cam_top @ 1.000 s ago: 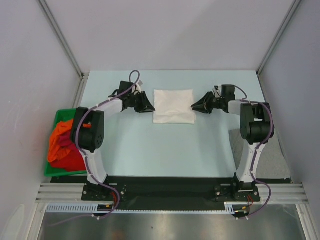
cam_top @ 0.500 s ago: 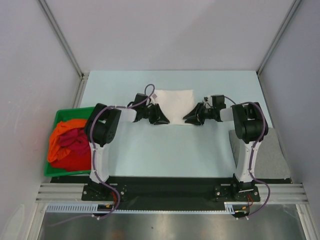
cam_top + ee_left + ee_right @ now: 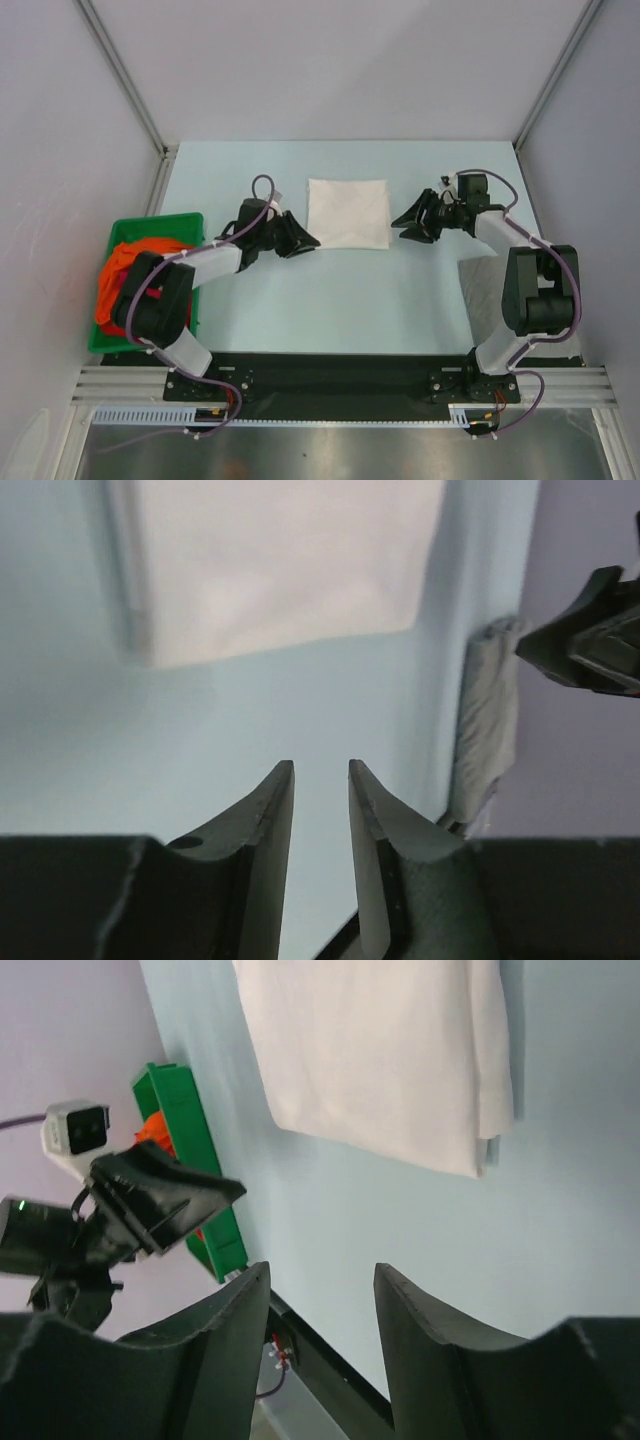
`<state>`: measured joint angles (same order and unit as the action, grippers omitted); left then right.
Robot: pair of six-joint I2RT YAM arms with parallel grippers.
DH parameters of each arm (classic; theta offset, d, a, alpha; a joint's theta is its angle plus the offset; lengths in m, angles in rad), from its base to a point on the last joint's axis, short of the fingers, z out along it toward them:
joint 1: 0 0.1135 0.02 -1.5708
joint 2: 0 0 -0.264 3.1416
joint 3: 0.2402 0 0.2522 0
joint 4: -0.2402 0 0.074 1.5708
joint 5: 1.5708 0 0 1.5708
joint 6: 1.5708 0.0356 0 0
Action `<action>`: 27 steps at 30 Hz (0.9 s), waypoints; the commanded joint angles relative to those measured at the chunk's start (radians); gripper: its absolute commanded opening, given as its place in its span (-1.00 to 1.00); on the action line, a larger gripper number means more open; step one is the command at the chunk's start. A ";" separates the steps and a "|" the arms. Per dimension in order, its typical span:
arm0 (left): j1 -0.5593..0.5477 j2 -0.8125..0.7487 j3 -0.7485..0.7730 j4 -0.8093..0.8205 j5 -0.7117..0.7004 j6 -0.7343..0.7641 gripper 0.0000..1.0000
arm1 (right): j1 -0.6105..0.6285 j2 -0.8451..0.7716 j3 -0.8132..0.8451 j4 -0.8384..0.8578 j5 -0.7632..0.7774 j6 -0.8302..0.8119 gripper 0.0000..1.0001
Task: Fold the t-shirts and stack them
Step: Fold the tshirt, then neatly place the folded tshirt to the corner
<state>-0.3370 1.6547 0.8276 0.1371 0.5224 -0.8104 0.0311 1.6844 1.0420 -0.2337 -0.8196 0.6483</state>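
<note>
Pale blue tabletop (image 3: 330, 300) fills the workspace in front of you, closed in by plain grey walls on three sides.

Your biggest container is the green bin (image 3: 150, 222) at the left side of the table. An orange t-shirt (image 3: 118, 262) lies heaped in it, unfolded and bulging over the rim. The left arm crosses over the bin, so you cannot tell what else is in that heap.

On the right side, near the right arm's base, a grey t-shirt (image 3: 480, 290) lies folded flat on the table. The right arm covers a good part of it. The left wrist view shows its stacked edge against the wall.

Toward the far middle of the table lies the white t-shirt (image 3: 347, 212), folded into a neat, nearly square packet. It lies flat on the surface, in no container, and nothing touches it. The right wrist view shows its layered fold along one edge.

Your left gripper (image 3: 300, 240) sits low, just beside the packet's near left corner but apart from it. Its fingers (image 3: 275, 810) stand a narrow gap apart with only bare table between them.

Your right gripper (image 3: 402, 222) is near the packet's right edge, also clear of the cloth. Its jaws are spread wider and are holding nothing.
</note>
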 commanded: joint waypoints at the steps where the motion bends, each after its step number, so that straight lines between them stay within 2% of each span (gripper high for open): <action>1: -0.109 -0.097 -0.091 0.189 -0.180 -0.329 -0.29 | 0.029 -0.060 0.061 -0.176 0.152 -0.070 0.06; 2: -0.137 -0.123 -0.116 0.220 -0.232 -0.481 -0.16 | 0.035 -0.066 0.072 -0.182 0.161 -0.078 0.07; 3: -0.199 -0.133 -0.161 0.261 -0.356 -0.556 -0.07 | 0.035 -0.071 0.091 -0.190 0.181 -0.084 0.13; 5: -0.269 -0.134 -0.168 0.233 -0.474 -0.729 0.14 | 0.036 -0.077 0.113 -0.214 0.195 -0.091 0.20; 6: -0.325 -0.104 -0.138 0.185 -0.549 -0.769 0.19 | 0.035 -0.078 0.122 -0.219 0.204 -0.095 0.25; 7: -0.348 -0.080 -0.116 0.176 -0.565 -0.803 0.21 | 0.035 -0.081 0.147 -0.237 0.214 -0.099 0.29; 9: -0.394 0.012 -0.044 0.165 -0.575 -0.863 0.18 | 0.035 -0.083 0.174 -0.256 0.244 -0.119 0.40; 12: -0.445 0.094 0.022 0.134 -0.662 -0.963 0.14 | 0.032 -0.084 0.226 -0.303 0.293 -0.159 0.49; 14: -0.471 0.122 0.112 0.069 -0.735 -1.002 0.10 | 0.027 -0.086 0.257 -0.335 0.307 -0.176 0.50; 15: -0.477 0.137 0.140 -0.020 -0.755 -1.021 0.10 | 0.020 -0.084 0.265 -0.342 0.313 -0.185 0.50; 19: -0.499 0.258 0.258 -0.115 -0.797 -1.107 0.09 | -0.008 -0.081 0.283 -0.358 0.306 -0.177 0.52; 20: -0.504 0.278 0.265 -0.108 -0.809 -1.163 0.08 | -0.011 -0.080 0.285 -0.362 0.307 -0.177 0.52; 27: -0.536 0.422 0.395 -0.129 -0.838 -1.299 0.03 | -0.022 -0.023 0.317 -0.355 0.304 -0.203 0.55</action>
<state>-0.8532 2.0403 1.1656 0.0757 -0.2611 -1.9583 0.0090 1.6428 1.3006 -0.5774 -0.5190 0.4744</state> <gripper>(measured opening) 0.517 0.772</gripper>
